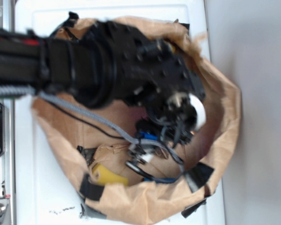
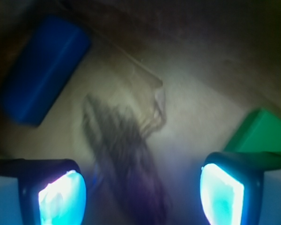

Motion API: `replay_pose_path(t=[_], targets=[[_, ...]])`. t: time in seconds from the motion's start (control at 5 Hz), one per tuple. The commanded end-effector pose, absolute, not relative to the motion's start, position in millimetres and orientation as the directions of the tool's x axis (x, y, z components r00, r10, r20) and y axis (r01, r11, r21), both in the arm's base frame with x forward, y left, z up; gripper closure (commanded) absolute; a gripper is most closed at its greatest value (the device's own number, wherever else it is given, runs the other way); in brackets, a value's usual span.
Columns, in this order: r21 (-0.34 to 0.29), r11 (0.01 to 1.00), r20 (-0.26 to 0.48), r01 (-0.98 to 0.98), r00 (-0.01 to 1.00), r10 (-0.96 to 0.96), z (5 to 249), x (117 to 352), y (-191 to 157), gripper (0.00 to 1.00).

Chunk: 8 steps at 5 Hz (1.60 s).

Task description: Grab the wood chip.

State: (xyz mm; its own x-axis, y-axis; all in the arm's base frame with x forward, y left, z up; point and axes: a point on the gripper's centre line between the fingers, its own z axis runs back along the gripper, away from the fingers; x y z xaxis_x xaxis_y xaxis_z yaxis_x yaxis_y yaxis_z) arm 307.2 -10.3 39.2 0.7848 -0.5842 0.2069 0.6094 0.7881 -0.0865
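The wood chip (image 2: 118, 140) is a dark, streaky, elongated sliver lying on tan paper. In the wrist view it runs from the upper left down between my two fingers. My gripper (image 2: 140, 190) is open and hangs just above the chip. The left pad (image 2: 61, 197) and right pad (image 2: 222, 194) stand on either side of the chip, apart from it. In the exterior view my gripper (image 1: 145, 164) reaches down into the paper bag (image 1: 225, 122), and the arm hides the chip.
A blue block (image 2: 42, 70) lies to the upper left of the chip. A green block (image 2: 262, 131) sits to the right, just behind my right finger. A yellow object (image 1: 107, 176) rests at the bag's lower left. The bag's walls ring the work area on a white surface (image 1: 42, 187).
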Motion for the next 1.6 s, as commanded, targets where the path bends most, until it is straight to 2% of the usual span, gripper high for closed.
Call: replay_pose_path(t=[0.0,0.2,0.4,0.8,1.0,1.2,1.4], targets=[[-0.067,0.751,0.213,0.657,0.745,-0.632,24.0,322.6,-32.1,0.00],[-0.043,0.764,0.232,0.644,0.750,-0.619,6.2,324.7,-32.9,0.96],[-0.055,0.768,0.244,0.639,0.754,-0.610,5.4,330.8,-31.5,1.00],[-0.101,0.784,0.252,0.612,0.779,-0.575,28.4,335.1,-29.5,1.00],[-0.134,0.802,0.228,0.582,0.806,-0.546,45.3,330.5,-25.8,1.00],[-0.161,0.859,0.159,0.486,0.872,-0.463,66.9,322.7,-19.8,0.00],[-0.214,0.926,0.106,0.310,0.950,-0.293,86.9,308.0,-10.2,0.00]])
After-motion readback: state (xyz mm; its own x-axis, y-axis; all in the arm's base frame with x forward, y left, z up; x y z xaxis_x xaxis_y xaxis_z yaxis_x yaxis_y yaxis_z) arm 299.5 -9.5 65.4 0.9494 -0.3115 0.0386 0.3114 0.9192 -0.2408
